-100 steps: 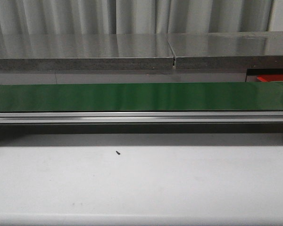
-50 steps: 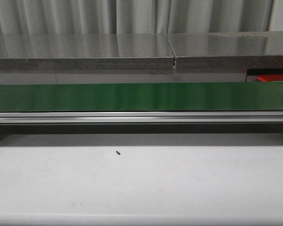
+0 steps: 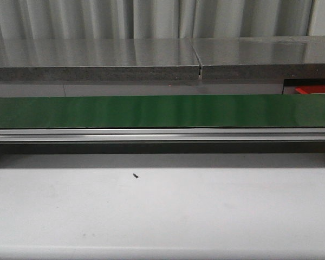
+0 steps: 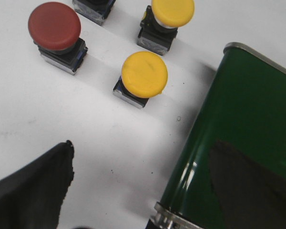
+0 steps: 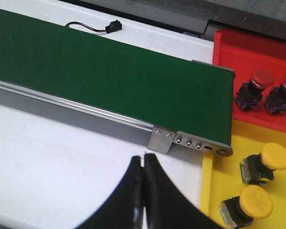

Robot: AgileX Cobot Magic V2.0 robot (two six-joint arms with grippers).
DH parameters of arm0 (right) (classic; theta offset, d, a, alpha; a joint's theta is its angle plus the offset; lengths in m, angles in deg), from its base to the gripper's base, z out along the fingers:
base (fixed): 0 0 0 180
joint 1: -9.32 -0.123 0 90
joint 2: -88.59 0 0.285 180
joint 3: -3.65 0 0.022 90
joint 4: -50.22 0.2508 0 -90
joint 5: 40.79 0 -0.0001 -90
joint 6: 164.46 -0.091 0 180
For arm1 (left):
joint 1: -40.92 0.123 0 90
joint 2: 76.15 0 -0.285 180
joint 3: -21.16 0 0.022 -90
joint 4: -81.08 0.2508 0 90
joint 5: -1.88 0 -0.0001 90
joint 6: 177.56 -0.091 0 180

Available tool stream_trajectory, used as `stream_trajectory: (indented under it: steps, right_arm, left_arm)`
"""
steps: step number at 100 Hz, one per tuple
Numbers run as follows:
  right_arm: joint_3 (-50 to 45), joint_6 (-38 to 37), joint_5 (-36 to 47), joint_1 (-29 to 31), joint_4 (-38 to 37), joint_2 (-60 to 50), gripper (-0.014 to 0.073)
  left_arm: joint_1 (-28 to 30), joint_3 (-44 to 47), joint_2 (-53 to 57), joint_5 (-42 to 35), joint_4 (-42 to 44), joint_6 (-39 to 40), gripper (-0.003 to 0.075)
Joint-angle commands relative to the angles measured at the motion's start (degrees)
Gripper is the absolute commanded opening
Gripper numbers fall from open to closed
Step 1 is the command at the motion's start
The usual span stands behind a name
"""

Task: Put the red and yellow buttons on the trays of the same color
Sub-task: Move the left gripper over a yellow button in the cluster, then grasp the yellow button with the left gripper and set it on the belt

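Buttons waiting for pickup sit under my left arm: a red button point(image 4: 54, 26) and two yellow ones, the nearer yellow button point(image 4: 144, 74) and a second yellow button point(image 4: 172, 11) beyond it, all upright on the white bench point(image 4: 47, 119), just beside the end of the green conveyor belt point(image 4: 243, 129). Each has a smooth domed cap on a squat dark body with a metal base, so the cap looks slippery and top-heavy to me.

Left gripper: a dark finger point(image 4: 33, 191) shows at each edge, so I can tell it's open. Right gripper point(image 5: 143, 191) is clenched, fingertips pressed together, holding nothing, hanging over the bench near the belt's end bracket.

On the right wrist view, the red tray point(image 5: 257, 52) already holds two red buttons, and the yellow tray point(image 5: 276, 138) two yellow ones.

Risks, as I judge them: the three buttons stand close together, so fingers coming down on one could knock a neighbour over. Gripping the dome could let it squirt out. And a colour mix-up at the adjoining trays is easy.
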Motion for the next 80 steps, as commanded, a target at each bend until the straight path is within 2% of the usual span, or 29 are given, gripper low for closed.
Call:
stream_trajectory:
  steps: [1,80]
  right_arm:
    - [1.40,0.00,3.12,0.00,0.65,-0.27,-0.0098]
    - [1.40,0.00,3.12,0.00,0.65,-0.27,-0.0098]
  left_arm:
    - [0.07,-3.20,0.65,-3.09,-1.29,0.42,0.0568]
    - [-1.48,-13.49,-12.55,-4.32,-1.77,-0.26,0.0568]
